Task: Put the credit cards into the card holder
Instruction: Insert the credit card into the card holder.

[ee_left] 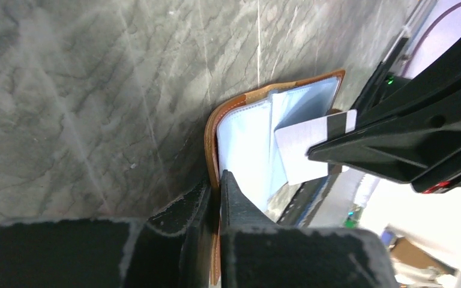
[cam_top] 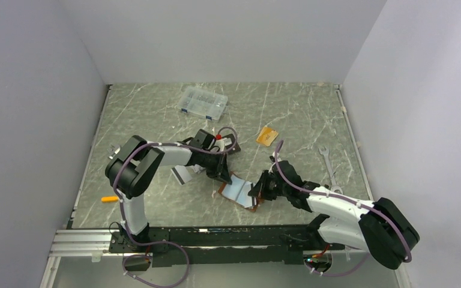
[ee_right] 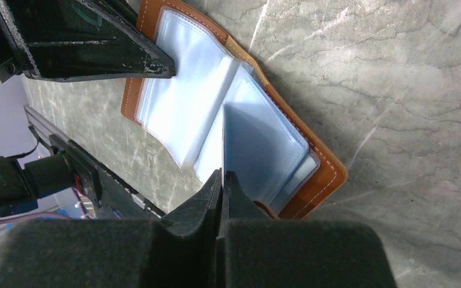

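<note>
the card holder (cam_top: 238,193) lies open on the table (cam_top: 156,108), near the middle, just in front of the two arms. its brown cover is flat down and its clear sleeves (ee_right: 186,102) face up. i cannot tell if any card is inside a sleeve. a clear box (cam_top: 203,103) sits far away at 12 o'clock from the holder. it has many little parts inside, and what is in them is too small to see.

the left gripper (ee_left: 218,183) is closed tight on the brown edge of the card holder, on the holder's 10 o'clock side. the right gripper (ee_right: 222,177) is closed tight on a grey card (ee_left: 303,150) with a dark stripe. it holds the card on its thin edge, tilted over the sleeves, at the holder's 3 o'clock side. the card's low edge is right at the sleeves, but i cannot tell if it is in one.

i count three cards. one is the grey card in the right gripper. an orange card (cam_top: 267,136) lies flat on the table at 1 o'clock from the holder, well apart. the other grey card (cam_top: 183,175) lies flat at 9 o'clock from the holder, beside the left arm. there is one card holder, one clear box, two grippers, and one wrench (cam_top: 328,161) at 2 o'clock.
</note>
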You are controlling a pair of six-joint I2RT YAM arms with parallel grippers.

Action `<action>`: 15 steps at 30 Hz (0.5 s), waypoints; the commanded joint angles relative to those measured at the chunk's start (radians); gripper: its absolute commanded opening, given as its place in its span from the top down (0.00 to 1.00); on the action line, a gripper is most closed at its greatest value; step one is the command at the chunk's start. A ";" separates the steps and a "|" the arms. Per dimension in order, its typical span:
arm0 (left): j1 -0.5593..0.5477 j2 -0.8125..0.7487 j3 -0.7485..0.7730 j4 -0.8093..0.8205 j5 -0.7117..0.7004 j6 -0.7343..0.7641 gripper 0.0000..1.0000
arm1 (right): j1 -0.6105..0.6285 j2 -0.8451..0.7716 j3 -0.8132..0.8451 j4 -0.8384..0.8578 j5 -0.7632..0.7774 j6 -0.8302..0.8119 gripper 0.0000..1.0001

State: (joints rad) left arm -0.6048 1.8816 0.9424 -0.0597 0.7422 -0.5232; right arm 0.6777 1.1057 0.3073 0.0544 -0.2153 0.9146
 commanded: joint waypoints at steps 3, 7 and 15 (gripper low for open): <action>-0.043 -0.064 0.011 -0.152 -0.117 0.282 0.82 | -0.003 -0.021 -0.007 -0.063 0.061 -0.104 1.00; -0.082 -0.086 -0.002 -0.187 -0.141 0.385 0.80 | -0.002 -0.012 0.028 -0.113 0.078 -0.139 1.00; -0.098 -0.097 -0.028 -0.246 -0.137 0.511 0.78 | -0.004 0.008 0.093 -0.175 0.107 -0.187 1.00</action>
State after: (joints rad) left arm -0.6914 1.7931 0.9459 -0.2035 0.6296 -0.1280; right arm 0.6777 1.0981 0.3542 -0.0410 -0.1730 0.7876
